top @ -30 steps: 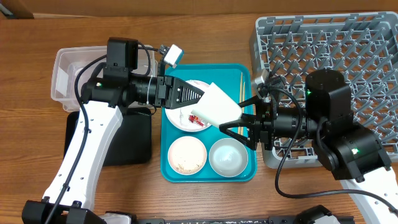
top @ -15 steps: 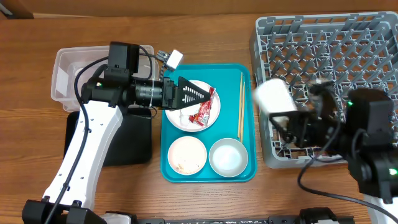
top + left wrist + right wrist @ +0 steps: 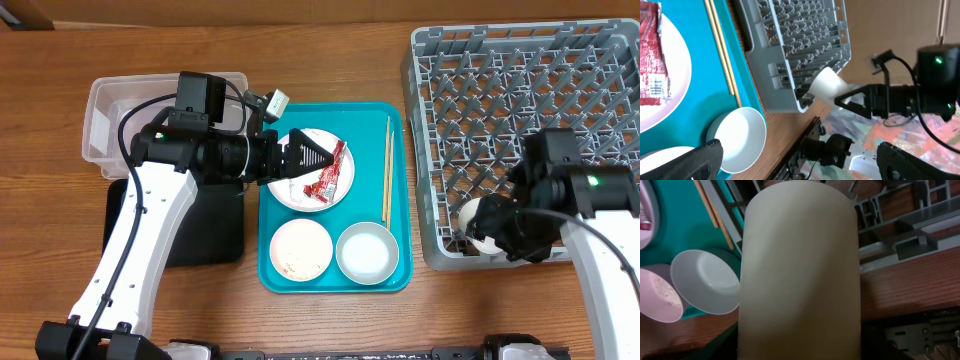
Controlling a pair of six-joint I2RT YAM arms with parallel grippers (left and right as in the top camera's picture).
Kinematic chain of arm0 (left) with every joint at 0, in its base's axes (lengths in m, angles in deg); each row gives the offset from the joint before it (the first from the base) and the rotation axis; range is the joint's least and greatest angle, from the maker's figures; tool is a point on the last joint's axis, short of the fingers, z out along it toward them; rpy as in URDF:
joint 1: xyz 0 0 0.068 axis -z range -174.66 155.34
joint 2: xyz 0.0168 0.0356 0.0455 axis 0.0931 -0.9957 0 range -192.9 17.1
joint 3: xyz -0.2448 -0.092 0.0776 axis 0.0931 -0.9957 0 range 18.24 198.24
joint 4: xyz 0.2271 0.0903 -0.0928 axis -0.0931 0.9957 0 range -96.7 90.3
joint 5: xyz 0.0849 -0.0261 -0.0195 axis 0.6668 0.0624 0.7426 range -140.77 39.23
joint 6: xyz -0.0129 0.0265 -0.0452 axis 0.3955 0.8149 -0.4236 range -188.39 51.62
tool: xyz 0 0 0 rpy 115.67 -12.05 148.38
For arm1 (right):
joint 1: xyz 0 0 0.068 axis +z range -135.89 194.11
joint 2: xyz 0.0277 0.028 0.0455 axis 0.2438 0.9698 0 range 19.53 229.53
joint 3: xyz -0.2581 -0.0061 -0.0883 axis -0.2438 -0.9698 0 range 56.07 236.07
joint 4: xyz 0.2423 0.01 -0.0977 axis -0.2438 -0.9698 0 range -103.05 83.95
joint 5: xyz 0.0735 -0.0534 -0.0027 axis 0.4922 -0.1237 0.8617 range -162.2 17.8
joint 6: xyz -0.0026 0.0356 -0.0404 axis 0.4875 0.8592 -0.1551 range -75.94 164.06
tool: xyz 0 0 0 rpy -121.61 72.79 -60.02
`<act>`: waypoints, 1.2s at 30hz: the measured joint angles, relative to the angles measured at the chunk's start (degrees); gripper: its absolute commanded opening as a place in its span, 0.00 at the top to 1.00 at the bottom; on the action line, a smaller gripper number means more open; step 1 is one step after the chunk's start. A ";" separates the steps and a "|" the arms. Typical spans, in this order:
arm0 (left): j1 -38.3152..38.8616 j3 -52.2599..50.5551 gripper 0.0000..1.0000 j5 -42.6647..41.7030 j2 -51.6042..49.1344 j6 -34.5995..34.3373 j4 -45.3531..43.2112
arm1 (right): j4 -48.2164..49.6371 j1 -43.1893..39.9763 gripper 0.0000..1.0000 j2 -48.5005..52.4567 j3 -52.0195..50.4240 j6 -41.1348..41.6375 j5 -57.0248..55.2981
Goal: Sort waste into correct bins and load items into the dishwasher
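My right gripper [image 3: 486, 223] is shut on the small white cup [image 3: 473, 216], holding it over the front left corner of the grey dishwasher rack [image 3: 520, 80]. The cup [image 3: 800, 270] fills the right wrist view and hides the fingers. My left gripper [image 3: 318, 160] hangs open and empty above the large white plate [image 3: 296, 192], which carries the red-and-white wrapper [image 3: 329, 176]. In the left wrist view the cup [image 3: 826, 85] shows at the rack's [image 3: 800, 40] corner. The chopsticks [image 3: 386, 170], the small bowl [image 3: 300, 248] with rice grains and the bowl [image 3: 366, 252] lie on the teal tray [image 3: 268, 270].
A clear tub [image 3: 105, 125] stands at the back left. The flat black tray [image 3: 210, 235] lies in front of it, partly under my left arm. The rack's upright pegs cover the right side of the table.
The cup passed from my left gripper to my right one. My right arm carried it right from over the tray to the rack's front corner. My left gripper opened and drew back slightly.
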 measured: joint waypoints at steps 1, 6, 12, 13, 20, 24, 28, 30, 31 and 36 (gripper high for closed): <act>0.00 0.00 0.00 0.20 0.00 0.00 0.33 | 0.11 0.00 0.42 1.38 -0.02 -0.17 -0.22; 0.00 0.00 0.00 0.87 0.00 0.63 2.54 | 1.25 0.00 0.21 5.07 -0.09 -2.10 1.14; 0.81 0.00 0.00 1.09 0.00 1.44 2.84 | 1.33 0.00 0.03 5.29 -0.13 -5.03 5.31; 1.07 0.00 0.00 1.25 0.00 1.46 2.99 | 1.33 0.00 0.03 5.27 -0.11 -5.20 5.62; 4.31 0.00 0.18 5.64 0.00 2.97 6.49 | 1.84 0.00 0.03 5.29 3.39 -5.46 6.73; 9.84 -0.02 0.23 15.32 0.00 3.54 10.10 | 6.34 0.00 0.03 3.93 6.91 -5.62 8.00; 19.28 -0.42 0.23 30.45 -0.02 1.66 11.50 | 13.88 0.00 0.03 -0.48 8.15 -5.33 11.65; 24.41 -1.38 0.22 38.29 -0.15 -0.61 11.45 | 16.96 0.00 0.02 -3.26 8.44 -4.63 13.38; 26.84 -2.23 0.22 42.25 -0.39 -2.14 11.43 | 17.73 0.00 0.02 -4.28 8.55 -4.42 13.90; 33.07 -7.13 0.34 55.06 -3.69 -10.03 6.43 | 18.32 0.02 0.02 -6.78 8.63 -3.69 15.50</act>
